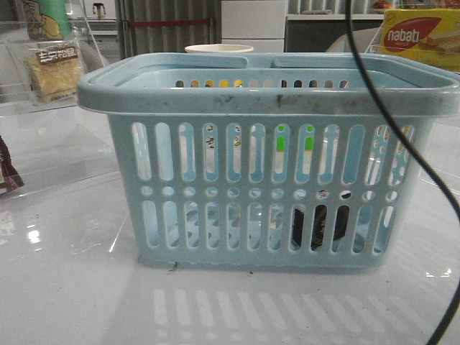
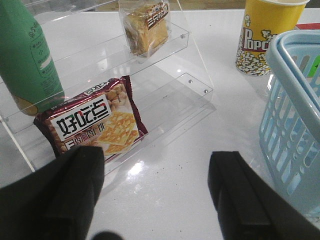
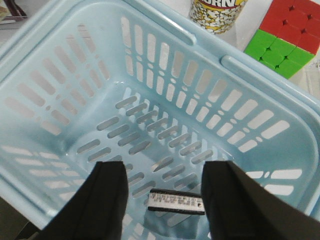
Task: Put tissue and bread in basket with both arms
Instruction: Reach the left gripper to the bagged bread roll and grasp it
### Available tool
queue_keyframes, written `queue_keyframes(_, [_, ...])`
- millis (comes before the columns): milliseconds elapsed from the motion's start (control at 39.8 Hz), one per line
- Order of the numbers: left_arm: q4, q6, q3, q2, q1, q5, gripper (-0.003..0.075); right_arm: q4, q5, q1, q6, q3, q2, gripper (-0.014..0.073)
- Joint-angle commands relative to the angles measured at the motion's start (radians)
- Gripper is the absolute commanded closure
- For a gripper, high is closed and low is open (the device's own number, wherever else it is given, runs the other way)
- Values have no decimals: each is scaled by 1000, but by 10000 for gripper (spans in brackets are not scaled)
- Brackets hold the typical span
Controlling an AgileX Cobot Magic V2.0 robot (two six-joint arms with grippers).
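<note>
Plastic and gloss

The basket (image 1: 266,100) is scuffed light blue plastic; the tabletop (image 1: 72,287) is glossy white; the bread (image 2: 146,27) sits in clear plastic.

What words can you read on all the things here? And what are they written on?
"nabati": yellow box.
"Popco", cut off at the basket's edge: yellow popcorn cup.
"好吃点", seen slightly tilted: dark red cracker packet; its smaller print is too small to read.
White letters on the bread label: too blurred to read.
White print on the tissue pack in the basket: too small.
</note>
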Motion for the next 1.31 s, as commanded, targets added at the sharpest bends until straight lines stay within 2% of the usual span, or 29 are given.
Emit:
queue_keyframes(0, [-13,-9,-29,7,-1,-74,214,5,-53,19,-32,32,-127,137])
queue_keyframes(503, [-13,-9,-29,7,-1,-84,214,-37,-166,21,-63,435,-561,137])
queue_keyframes(829, [-15,-9,-29,20,-1,-230,214,-40,-199,21,-63,537,-698,137])
queue_keyframes(1030, [-11,-7,-94,234,-1,-256,192,-40,-199,21,-63,537,-698,137])
queue_keyframes(1156, [-11,-7,-248,472,-1,-258,117,-40,-199,21,-63,537,-698,137])
queue_keyframes(1281, [-7,-7,-425,713,-1,-279,117,-40,-199,21,-63,537,-698,137])
